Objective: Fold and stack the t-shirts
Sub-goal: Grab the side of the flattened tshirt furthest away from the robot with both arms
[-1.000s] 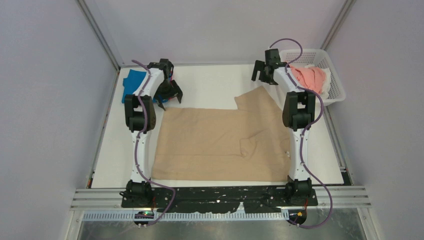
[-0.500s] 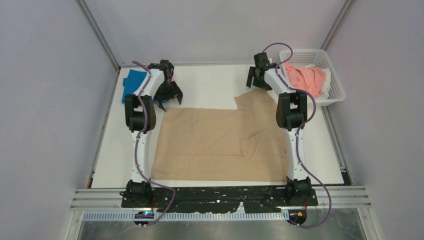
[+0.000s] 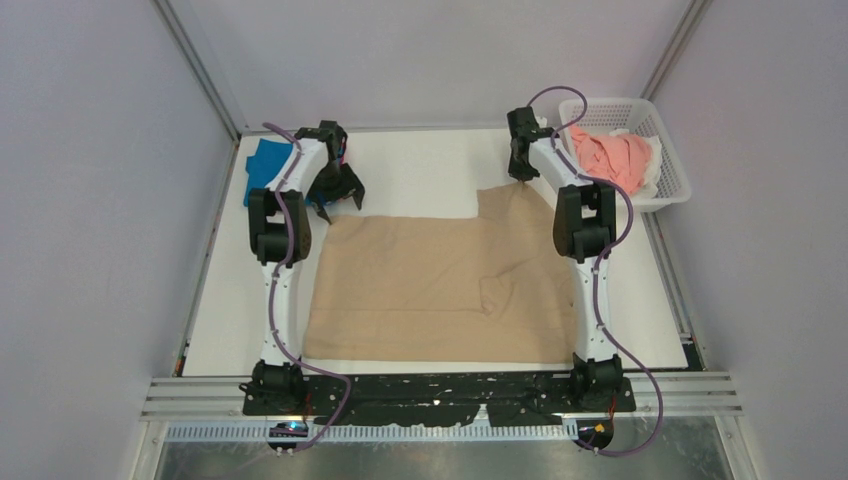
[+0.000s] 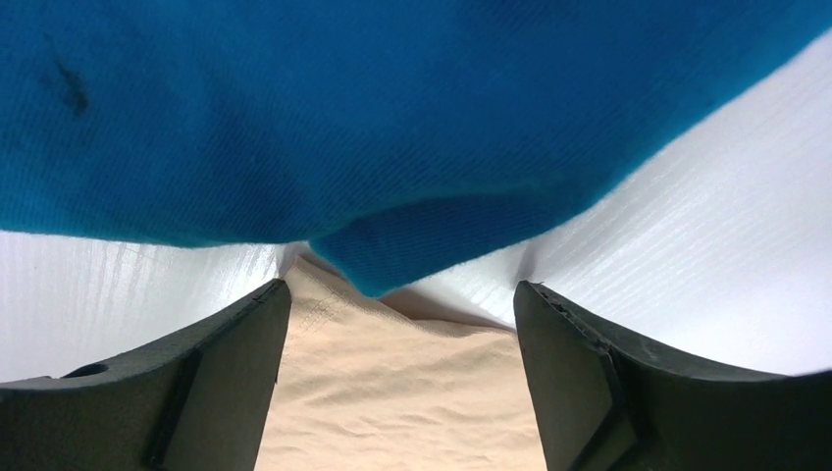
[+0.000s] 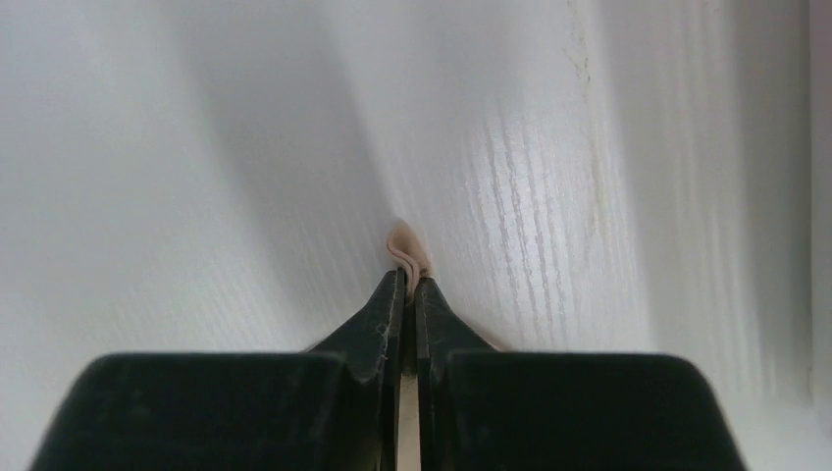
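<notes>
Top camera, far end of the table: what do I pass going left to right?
blue t-shirt → left claw → right claw, shut on a corner of the tan t-shirt → white basket holding the pink t-shirt

Large tan t-shirt (image 3: pixel 430 290), flat, centred

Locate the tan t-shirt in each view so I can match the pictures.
Top external: tan t-shirt spread flat mid-frame.
Left wrist: its corner at bottom centre, below the blue shirt.
Right wrist: a small fold pinched in the right gripper.
Shared landmark: the white table.
</notes>
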Action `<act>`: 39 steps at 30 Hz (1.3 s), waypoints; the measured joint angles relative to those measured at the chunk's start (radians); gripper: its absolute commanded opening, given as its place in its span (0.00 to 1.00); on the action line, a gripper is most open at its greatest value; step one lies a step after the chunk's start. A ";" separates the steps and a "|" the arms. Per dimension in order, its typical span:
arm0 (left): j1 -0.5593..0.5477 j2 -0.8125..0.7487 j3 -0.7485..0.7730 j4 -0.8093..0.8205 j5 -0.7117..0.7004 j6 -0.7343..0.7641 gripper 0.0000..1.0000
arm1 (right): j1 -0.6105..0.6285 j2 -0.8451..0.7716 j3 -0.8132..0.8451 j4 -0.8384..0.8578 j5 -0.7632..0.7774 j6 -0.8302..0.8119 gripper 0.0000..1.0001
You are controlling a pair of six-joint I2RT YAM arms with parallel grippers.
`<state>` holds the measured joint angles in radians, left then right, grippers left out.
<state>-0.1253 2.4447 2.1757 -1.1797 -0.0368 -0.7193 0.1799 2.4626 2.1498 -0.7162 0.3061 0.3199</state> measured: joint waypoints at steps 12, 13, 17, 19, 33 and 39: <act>-0.028 0.000 0.002 -0.024 -0.043 -0.025 0.66 | -0.035 -0.002 0.007 -0.004 0.023 -0.051 0.06; -0.032 0.000 0.005 -0.029 -0.047 -0.032 0.62 | -0.037 -0.005 0.006 -0.001 0.023 -0.056 0.06; -0.040 0.000 0.008 -0.035 -0.050 -0.042 0.52 | -0.040 -0.026 -0.007 0.012 0.021 -0.067 0.06; -0.043 0.000 0.007 -0.034 -0.050 -0.052 0.45 | -0.040 -0.038 -0.010 0.015 0.020 -0.072 0.06; -0.036 0.005 0.052 -0.043 -0.056 -0.058 0.00 | -0.040 -0.101 -0.123 0.102 -0.052 -0.128 0.06; -0.029 0.023 0.070 -0.046 -0.056 -0.050 0.00 | -0.040 -0.161 -0.184 0.140 -0.064 -0.153 0.06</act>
<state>-0.1539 2.4672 2.2459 -1.2255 -0.0929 -0.7692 0.1398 2.3013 1.9656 -0.5758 0.2424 0.1669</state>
